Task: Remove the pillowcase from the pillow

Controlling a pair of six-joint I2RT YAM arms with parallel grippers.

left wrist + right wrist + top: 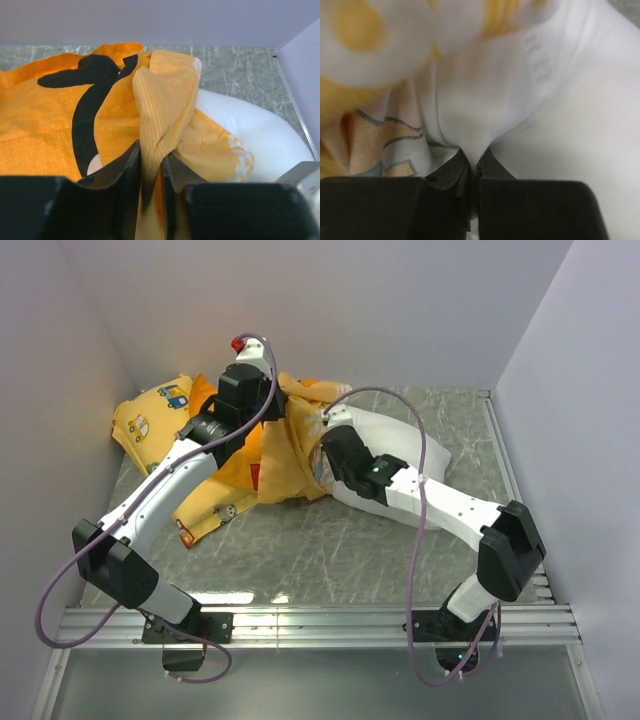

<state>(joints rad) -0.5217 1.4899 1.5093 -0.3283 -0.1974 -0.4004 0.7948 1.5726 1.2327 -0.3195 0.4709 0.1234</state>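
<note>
Left hand (151, 154) pinches pillowcase (45, 117) fold; right hand (474, 157) apparently nips pillow (580, 140).

Two grippers at the pillowcase (285, 465)
Left gripper (248, 350) over its orange cloth; white pillow (385, 430) just right of the right gripper (328, 422).

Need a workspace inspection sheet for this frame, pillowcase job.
Surface: grey marbled table.
Job's things: orange and yellow pillowcase bunched mid-table, partly off; white pillow exposed on the right.
Print: yellow vehicle-print cloth at back left, part of the pillowcase.
Grippers: left tool shut on a pillowcase fold; right tool shut on pillow fabric.
Cables: a purple cable loops off each arm; the right one arches over the pillow.
Surroundings: white walls on three sides; metal rail at near edge.
</note>
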